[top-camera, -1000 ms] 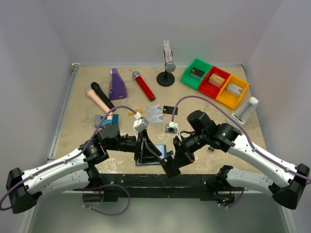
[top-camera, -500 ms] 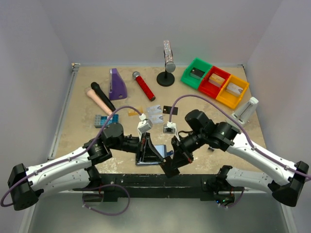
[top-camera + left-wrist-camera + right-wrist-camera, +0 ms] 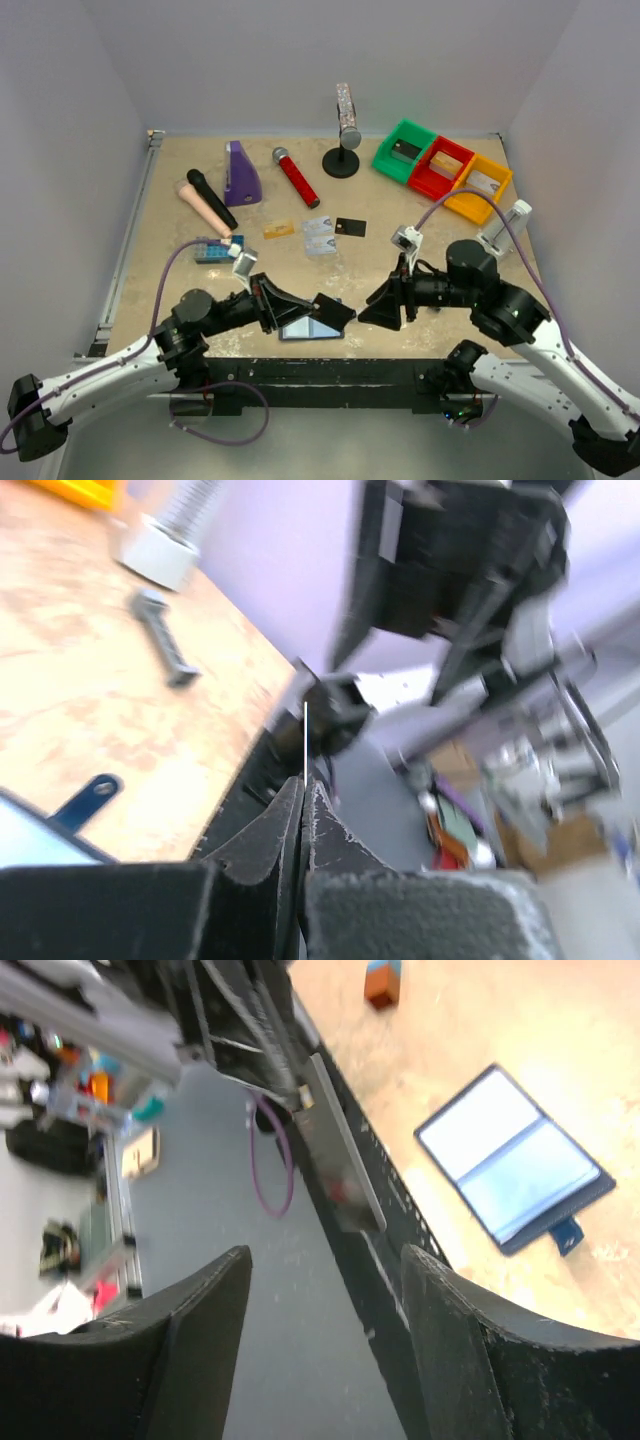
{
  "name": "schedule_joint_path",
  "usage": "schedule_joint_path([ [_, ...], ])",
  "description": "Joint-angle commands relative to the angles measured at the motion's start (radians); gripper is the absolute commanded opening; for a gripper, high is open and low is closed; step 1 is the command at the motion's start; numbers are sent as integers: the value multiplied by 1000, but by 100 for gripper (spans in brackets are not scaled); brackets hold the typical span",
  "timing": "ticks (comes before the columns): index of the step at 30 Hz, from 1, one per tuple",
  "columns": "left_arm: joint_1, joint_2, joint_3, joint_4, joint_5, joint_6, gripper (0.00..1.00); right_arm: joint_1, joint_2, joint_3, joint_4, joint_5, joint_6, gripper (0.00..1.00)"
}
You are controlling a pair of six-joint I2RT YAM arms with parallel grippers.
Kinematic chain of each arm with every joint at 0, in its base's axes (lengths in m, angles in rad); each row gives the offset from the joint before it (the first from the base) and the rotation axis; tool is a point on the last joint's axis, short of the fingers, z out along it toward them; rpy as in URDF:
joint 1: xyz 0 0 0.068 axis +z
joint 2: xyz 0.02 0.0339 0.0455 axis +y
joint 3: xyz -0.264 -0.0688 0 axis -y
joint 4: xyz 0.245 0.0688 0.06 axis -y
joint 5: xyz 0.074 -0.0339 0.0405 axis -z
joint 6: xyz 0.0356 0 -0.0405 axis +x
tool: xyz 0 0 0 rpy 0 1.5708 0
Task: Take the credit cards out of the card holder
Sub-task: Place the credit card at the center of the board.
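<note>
The left gripper (image 3: 312,302) is seen with its jaws pressed together on a thin dark card (image 3: 336,311) that juts past the tips, while the jaws of the right gripper (image 3: 322,1290) are spread apart with nothing between them. The card holder (image 3: 305,328) is laid open and flat just beneath the left jaws, its long axis run along the table's near edge, so the left arm is judged nearer. The other credit cards (image 3: 318,228) are spread well beyond both jaws on the tan table (image 3: 420,230), where room is left for the held one.
</note>
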Motion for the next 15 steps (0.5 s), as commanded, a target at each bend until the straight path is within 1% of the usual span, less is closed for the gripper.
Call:
schedule_joint_path([
  [1,6,-176,-218,250,-407,-239,0,-3,-64,-118,261,137,223,66],
  [3,6,-236,-243,245,-471,-256,0,-3,-64,-156,342,137,272,67],
  [6,5,-282,-244,229,-490,-254,0,-3,-39,-199,413,136,320,68],
  [11,5,-275,-249,284,-486,-270,0,-2,19,-242,535,127,392,68],
  [15,5,-247,-252,309,-470,-283,0,-2,48,-241,588,118,417,67],
])
